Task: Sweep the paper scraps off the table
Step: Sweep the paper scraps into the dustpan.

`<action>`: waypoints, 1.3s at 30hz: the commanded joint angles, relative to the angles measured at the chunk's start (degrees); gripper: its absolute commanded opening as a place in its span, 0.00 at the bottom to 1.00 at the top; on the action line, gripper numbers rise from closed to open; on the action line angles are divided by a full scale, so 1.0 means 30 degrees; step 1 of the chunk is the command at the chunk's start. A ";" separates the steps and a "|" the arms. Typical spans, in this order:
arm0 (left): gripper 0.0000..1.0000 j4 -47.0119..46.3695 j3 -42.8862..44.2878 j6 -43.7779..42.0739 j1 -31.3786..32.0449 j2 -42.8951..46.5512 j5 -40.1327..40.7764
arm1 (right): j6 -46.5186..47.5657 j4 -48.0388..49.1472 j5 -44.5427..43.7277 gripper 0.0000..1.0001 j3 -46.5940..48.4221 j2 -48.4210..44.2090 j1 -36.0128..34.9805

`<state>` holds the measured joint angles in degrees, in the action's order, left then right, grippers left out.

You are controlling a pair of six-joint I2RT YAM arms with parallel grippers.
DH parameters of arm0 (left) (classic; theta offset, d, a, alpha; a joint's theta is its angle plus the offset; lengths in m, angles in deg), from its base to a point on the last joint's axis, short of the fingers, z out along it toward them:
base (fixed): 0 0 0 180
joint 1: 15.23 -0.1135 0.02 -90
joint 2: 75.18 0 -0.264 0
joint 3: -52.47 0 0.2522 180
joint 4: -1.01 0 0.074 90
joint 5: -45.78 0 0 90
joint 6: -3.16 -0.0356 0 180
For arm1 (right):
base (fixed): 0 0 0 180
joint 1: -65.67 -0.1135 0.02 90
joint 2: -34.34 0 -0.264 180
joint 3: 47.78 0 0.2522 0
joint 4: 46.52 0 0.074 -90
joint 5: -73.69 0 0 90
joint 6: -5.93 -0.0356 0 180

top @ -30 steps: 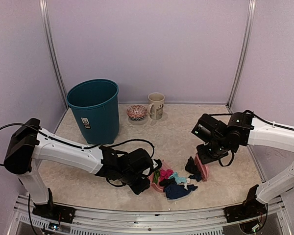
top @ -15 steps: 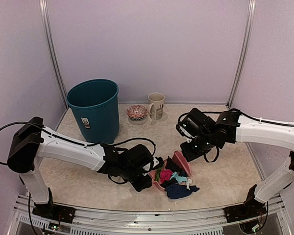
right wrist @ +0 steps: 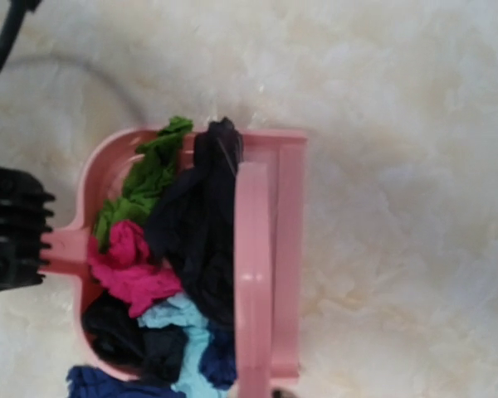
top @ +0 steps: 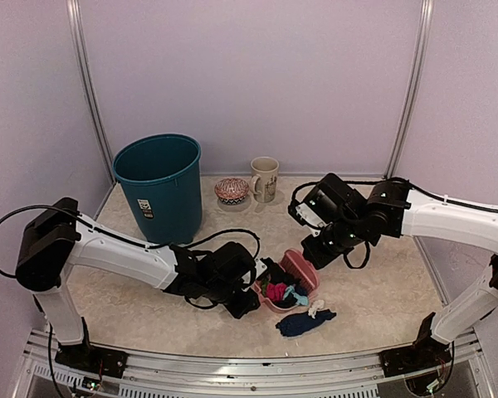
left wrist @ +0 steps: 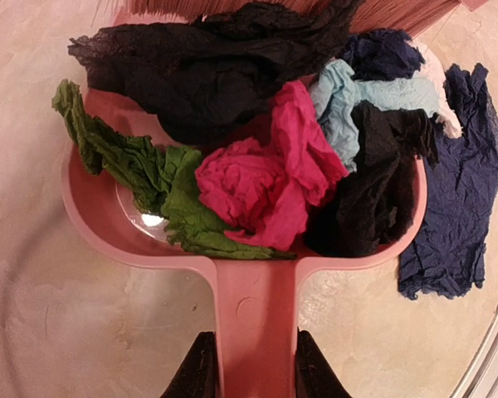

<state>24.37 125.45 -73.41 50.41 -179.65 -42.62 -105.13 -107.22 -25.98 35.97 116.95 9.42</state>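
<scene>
Paper scraps [left wrist: 257, 182] heaped in dustpan [left wrist: 256, 319]; brush [left wrist: 398, 8] largely cut off above

The brush [left wrist: 398, 10] ahead of the left pincer [left wrist: 247, 377] and the dustpan [left wrist: 257, 307] handle within it run off the edges; the right pincer [top: 315, 253] hides its grip.

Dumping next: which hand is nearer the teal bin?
Left. The left hand holds the dustpan to the near right of the teal bin; the right hand, with the brush, sits beyond the dustpan, farther right.
</scene>
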 commanded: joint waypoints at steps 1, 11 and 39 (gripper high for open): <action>0.00 -0.2192 -0.1123 0.0579 -0.0175 0.0807 0.1778 | 0.0556 -0.0601 -0.1674 0.00 0.0997 -0.0396 -0.0145; 0.00 -0.3846 -0.1770 0.0547 -0.0087 0.2406 0.3400 | 0.0162 -0.2128 -0.5419 0.00 0.1880 -0.0796 -0.0133; 0.00 0.3047 0.3398 -0.0202 -0.0875 0.5377 0.5421 | -0.0407 -0.0329 -0.8465 0.00 -0.1676 -0.4295 0.2360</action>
<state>27.91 131.62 -73.43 49.26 -165.79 -28.06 -107.07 -111.55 -51.20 32.24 105.89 15.30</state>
